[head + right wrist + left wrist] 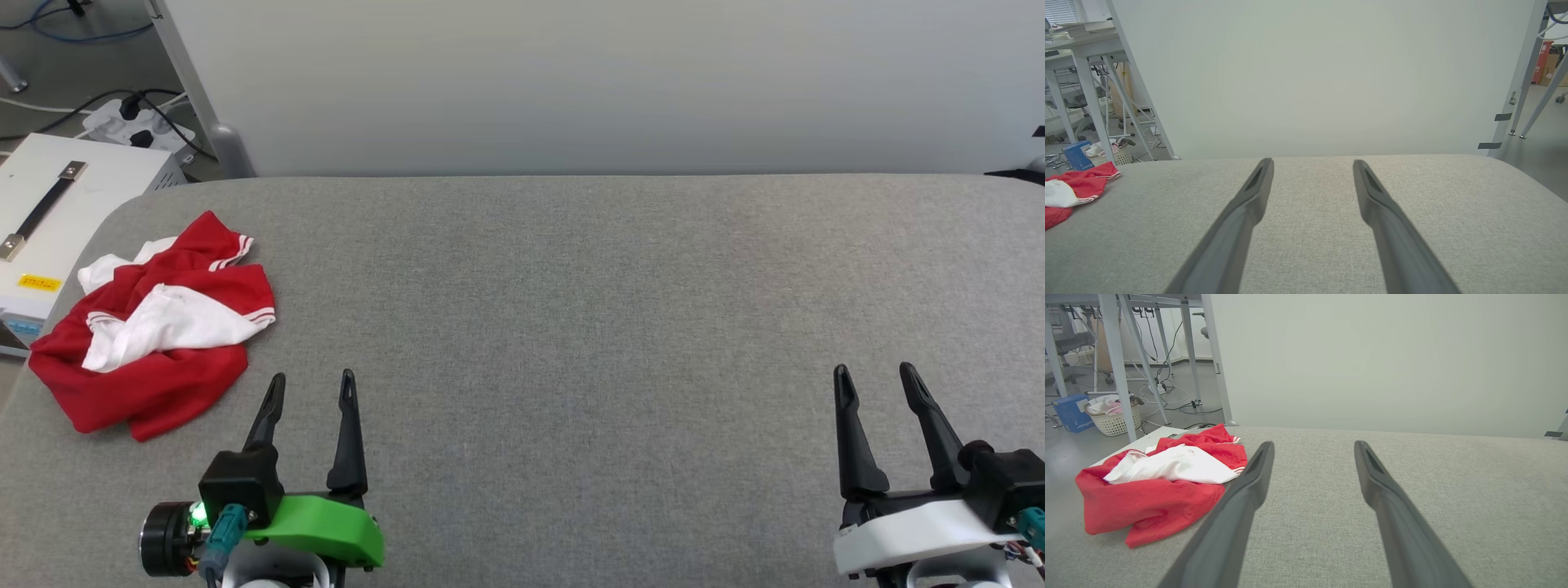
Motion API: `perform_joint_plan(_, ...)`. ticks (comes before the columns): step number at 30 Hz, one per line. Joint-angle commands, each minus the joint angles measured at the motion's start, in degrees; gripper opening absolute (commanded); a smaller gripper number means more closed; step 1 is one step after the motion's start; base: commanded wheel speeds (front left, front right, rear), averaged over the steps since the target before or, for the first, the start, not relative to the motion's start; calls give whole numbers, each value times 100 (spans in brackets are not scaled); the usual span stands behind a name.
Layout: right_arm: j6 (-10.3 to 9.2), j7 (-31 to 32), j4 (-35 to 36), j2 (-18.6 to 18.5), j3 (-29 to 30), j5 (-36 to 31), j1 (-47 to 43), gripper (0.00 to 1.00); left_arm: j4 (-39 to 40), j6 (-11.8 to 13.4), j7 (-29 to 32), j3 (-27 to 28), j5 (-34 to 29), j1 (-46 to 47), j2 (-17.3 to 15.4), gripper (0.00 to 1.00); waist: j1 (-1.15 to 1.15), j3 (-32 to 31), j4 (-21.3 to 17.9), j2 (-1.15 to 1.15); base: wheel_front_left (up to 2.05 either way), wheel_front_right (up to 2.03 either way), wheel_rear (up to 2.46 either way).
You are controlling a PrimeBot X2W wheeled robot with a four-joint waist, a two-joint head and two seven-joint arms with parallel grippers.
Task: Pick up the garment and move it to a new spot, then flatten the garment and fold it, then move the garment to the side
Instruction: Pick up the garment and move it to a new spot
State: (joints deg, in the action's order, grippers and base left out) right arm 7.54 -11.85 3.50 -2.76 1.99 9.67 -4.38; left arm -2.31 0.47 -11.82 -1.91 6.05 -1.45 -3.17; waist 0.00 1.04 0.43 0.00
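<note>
Bearing everything, the desk: grey cloth top, bare across the middle and right, likely the room kept for laying the garment flat.
Wall panel: pale, stands along the desk's far edge and closes off that side.
Garment: red and white, crumpled in a heap at the desk's left end, close to the edge; not yet picked up, any print hidden in the folds.
White box: black handle, beside the desk's left end, near the garment; a possible snag if cloth slides off.
Left claw: released, empty, just beside the garment, best placed to reach it; nothing between.
Right claw: released, empty, well apart from the garment.
Power strip: on the floor with cables, beyond the box.
</note>
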Motion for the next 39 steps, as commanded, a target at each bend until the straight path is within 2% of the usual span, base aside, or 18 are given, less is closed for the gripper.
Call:
perform_joint_plan(1,-4,-60,40,-10,7,66,-78,100,-18,-11,-59,-21,53,-94,24,100,0,1,-1,0,0,0,0)
perform_joint_plan(24,-5,-315,24,-11,4,141,-186,100,-178,0,-318,-77,84,-98,29,100,0,32,70,0,0,0,0)
perform_joint_plan(32,-5,-315,13,-11,-42,69,-141,100,-199,37,-318,10,18,9,29,100,0,125,403,0,0,0,0)
perform_joint_plan(39,-5,-315,-14,-11,-101,-16,-104,100,-216,76,-318,116,39,48,29,100,0,203,852,0,0,0,0)
